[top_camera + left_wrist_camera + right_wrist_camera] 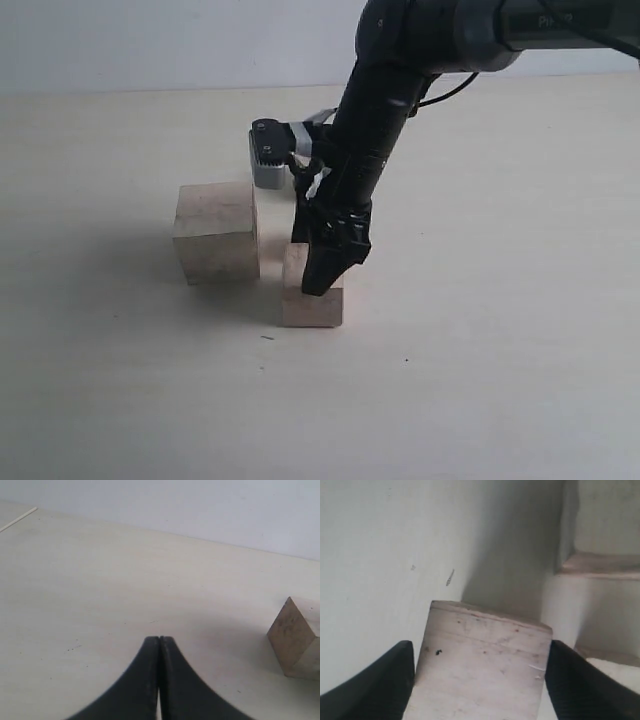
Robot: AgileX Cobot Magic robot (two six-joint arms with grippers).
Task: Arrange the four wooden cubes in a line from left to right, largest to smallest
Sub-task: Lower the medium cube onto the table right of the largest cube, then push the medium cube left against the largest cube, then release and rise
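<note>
Exterior view: a pale table [500,380] with two plain wooden blocks near its centre. The larger cube [215,232], whitish, sits flat on the table. The smaller cube [312,292] is just beside it at about 4 o'clock, with a narrow gap between them. The black right arm [380,120] comes in from 1 o'clock and slants down to the smaller cube. The right gripper [325,272] points downward over that cube's top and front face, and the cube is held just above the table. A grey and black module [268,155] juts from the arm at 12 o'clock of the larger cube. The left gripper does not appear here.

Left wrist view: the left gripper [159,641] has its two black fingers pressed together with nothing between them, above bare table. A wooden cube [295,637] stands on the table ahead and off to one side, partly cut off by the picture's edge. Which of the blocks it is cannot be told.

Right wrist view: the smaller cube [482,665] fills the space between the black fingers [380,685], which meet its two opposite sides. The jaws are spread to the cube's width. The larger cube [600,610] stands close beyond it.
</note>
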